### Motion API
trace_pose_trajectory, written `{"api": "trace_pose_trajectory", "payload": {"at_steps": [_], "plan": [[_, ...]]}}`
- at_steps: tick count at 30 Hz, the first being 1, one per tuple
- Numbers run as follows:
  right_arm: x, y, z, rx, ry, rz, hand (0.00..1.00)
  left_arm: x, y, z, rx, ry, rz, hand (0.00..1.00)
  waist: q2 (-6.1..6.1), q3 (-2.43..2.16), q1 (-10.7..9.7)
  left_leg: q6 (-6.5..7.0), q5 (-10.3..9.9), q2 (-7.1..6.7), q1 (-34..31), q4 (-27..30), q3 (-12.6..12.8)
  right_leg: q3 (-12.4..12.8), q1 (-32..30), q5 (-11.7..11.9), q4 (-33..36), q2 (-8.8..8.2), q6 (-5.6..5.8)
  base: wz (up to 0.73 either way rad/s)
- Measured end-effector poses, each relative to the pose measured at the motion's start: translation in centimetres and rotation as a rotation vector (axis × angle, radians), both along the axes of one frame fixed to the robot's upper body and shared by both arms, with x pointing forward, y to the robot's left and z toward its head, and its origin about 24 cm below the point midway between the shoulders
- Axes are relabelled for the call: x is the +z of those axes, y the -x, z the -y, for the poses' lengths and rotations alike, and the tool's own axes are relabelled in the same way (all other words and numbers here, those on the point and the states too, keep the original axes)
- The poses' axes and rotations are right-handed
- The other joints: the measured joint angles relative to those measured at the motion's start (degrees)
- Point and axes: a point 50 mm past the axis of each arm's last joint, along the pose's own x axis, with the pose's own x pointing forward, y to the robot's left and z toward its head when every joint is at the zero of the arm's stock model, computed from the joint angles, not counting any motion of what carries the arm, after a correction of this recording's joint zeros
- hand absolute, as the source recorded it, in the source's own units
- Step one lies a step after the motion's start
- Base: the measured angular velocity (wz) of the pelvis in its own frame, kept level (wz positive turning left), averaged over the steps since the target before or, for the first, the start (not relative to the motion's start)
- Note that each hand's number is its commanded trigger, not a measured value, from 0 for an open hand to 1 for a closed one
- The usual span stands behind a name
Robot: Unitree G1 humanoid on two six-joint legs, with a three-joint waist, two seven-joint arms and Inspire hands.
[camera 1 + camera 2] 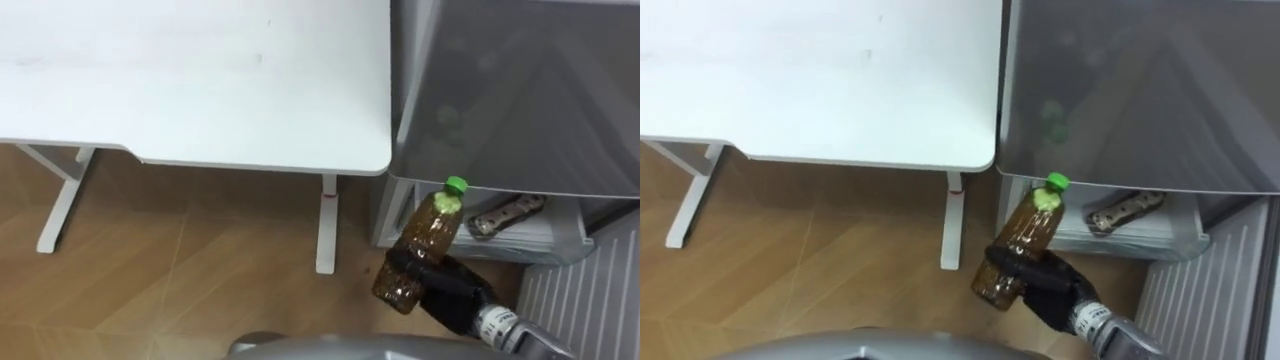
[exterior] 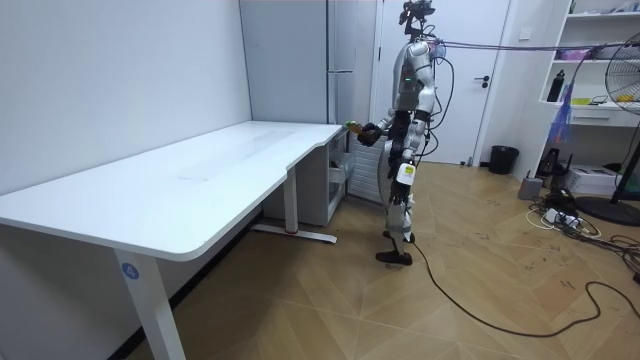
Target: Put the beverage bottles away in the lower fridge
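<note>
Leaning green-capped bottle (image 1: 420, 250), seemingly amber tea

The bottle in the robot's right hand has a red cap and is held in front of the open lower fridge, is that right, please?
Not quite: the cap is green, not red, as the left eye view shows. The bottle is indeed held in the right hand in front of the open lower fridge.
</note>
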Motion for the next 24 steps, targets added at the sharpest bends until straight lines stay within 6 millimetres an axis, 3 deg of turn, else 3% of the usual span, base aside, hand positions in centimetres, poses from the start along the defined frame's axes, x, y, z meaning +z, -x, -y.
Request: {"api": "trace_pose_trajectory", "payload": {"at_steps": [10,18,24], "plan": [[-0.5,0.1,0.4,-0.344,-0.108,-0.033,1.0,-0.6,1.9,1.7,-0.108,0.045,-0.128,0.0,0.89,0.4,-1.14,-0.05,-0.16,0.01,-0.35,0.15,-0.13,-0.24,0.13,-0.13,0.03,-0.02,0.12,0.01],[-1.0,0.7,1.3,-0.565,-0.146,-0.086,1.0,-0.8,2.4,2.2,-0.137,0.074,-0.151,0.0,1.91,-0.11,-1.34,-0.04,-0.13,-0.01,0.03,0.62,0.02,0.41,0.22,-0.1,0.17,0.04,0.08,-0.01],[-0.8,0.1,2.3,-0.724,-0.167,-0.112,1.0,-0.8,2.7,2.4,-0.208,0.077,-0.199,0.0,1.93,-0.11,-1.51,-0.04,-0.14,-0.14,-0.04,1.13,0.0,-0.31,0.71,-0.26,0.06,-0.17,0.12,0.04]]}}
